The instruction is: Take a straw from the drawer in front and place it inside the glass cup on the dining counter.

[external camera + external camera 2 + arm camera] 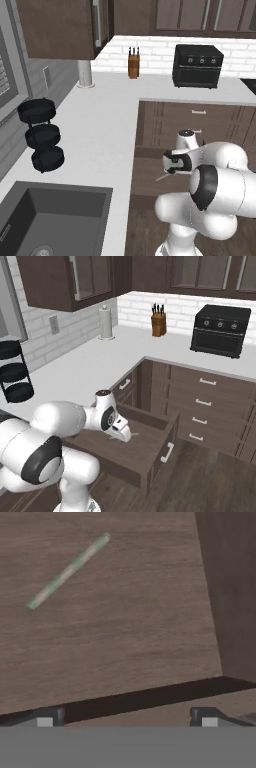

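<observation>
Straw (68, 570) loose on drawer (145, 448) floor (pale green); gripper (125, 719) tips cropped, apart

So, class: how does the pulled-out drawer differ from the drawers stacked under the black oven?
The pulled-out drawer stands open, its wooden floor showing; the stacked drawers are shut, fronts only. The open one holds a straw with the gripper above it. Both are dark brown with silver bar handles.

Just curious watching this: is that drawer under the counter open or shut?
Open: the drawer is pulled out, its wooden floor showing, with the straw lying flat inside.
</observation>
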Motion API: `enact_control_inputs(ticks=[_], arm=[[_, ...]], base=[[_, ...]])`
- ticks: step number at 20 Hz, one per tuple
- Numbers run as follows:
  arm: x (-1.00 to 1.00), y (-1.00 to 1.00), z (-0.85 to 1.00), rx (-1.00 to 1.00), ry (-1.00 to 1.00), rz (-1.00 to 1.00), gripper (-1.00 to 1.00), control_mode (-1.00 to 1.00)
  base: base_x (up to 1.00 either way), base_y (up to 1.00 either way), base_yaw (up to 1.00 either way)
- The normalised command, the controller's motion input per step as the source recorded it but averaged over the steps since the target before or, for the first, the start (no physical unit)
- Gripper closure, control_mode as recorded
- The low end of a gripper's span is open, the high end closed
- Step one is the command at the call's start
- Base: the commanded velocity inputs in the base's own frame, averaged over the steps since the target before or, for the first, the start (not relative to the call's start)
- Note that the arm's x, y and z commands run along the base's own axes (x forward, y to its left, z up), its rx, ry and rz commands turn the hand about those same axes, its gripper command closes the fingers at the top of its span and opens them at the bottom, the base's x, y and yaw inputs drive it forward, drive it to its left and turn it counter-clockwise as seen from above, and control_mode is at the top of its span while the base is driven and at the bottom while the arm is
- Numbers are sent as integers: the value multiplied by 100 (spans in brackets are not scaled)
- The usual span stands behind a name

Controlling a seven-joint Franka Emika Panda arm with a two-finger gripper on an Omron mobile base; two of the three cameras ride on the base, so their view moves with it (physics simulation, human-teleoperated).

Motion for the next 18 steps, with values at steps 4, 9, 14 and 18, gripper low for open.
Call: enact_control_inputs(ticks=[4, 9, 14, 18], arm=[[47, 0, 0, 15, 12, -16, -100, -100], [63, 0, 0, 13, 9, -19, -100, -100], [44, 0, -5, 3, 3, -22, -100, -100], [38, -4, -23, 0, 7, -25, -100, -100]], base=[[0, 0, 0], [0, 0, 0], [0, 0, 0], [0, 0, 0]])
